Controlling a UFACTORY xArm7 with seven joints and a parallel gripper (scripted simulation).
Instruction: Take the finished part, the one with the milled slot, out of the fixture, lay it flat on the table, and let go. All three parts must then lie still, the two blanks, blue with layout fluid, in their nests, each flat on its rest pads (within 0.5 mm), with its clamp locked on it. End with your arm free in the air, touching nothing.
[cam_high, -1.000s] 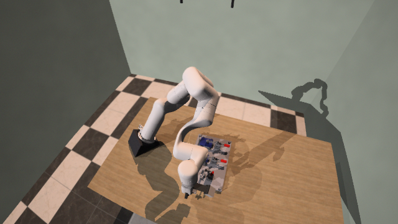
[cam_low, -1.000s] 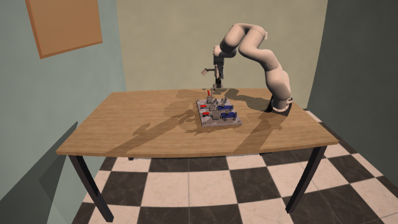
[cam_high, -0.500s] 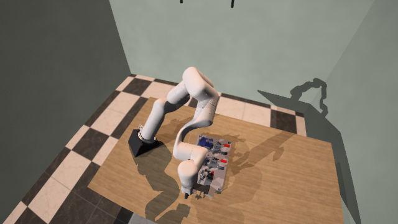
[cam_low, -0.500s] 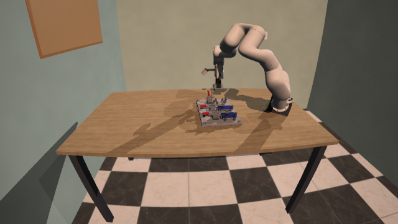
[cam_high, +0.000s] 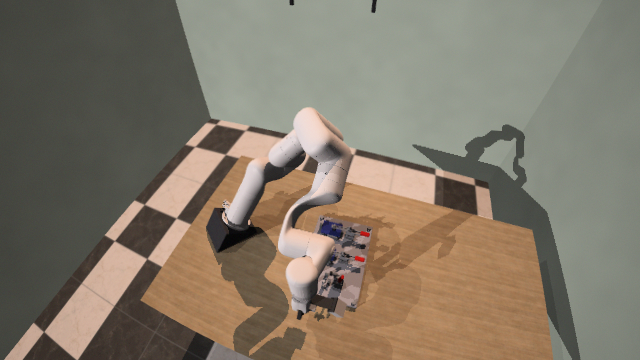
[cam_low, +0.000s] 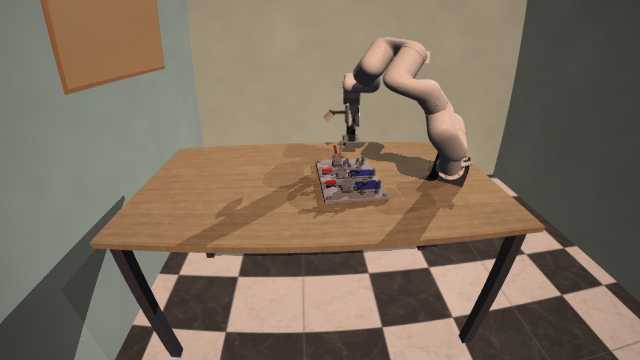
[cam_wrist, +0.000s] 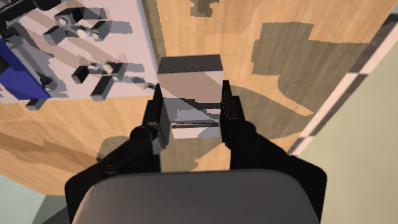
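Observation:
My gripper (cam_wrist: 193, 95) (cam_high: 311, 306) (cam_low: 350, 136) is shut on the finished part (cam_wrist: 190, 82) (cam_high: 326, 302), a grey block with a milled slot. It holds the part in the air just off the end of the fixture plate (cam_wrist: 131, 47) (cam_high: 354, 292) (cam_low: 334, 199), above the wooden table (cam_high: 450, 280) (cam_low: 225, 190). The nest nearest the gripper is empty, and its red-handled clamp (cam_low: 335, 148) (cam_high: 341, 278) stands raised. Two blue blanks (cam_low: 361, 173) (cam_low: 367, 186) sit in the other nests with their red clamp handles (cam_low: 327, 170) (cam_low: 330, 182) down. One blank also shows in the wrist view (cam_wrist: 15, 75).
The arm's black base (cam_high: 225, 232) (cam_low: 450, 175) stands on the table to the right of the fixture in the exterior view. The table edge (cam_wrist: 345, 85) runs close to the right of the held part in the wrist view. A checkered floor lies below.

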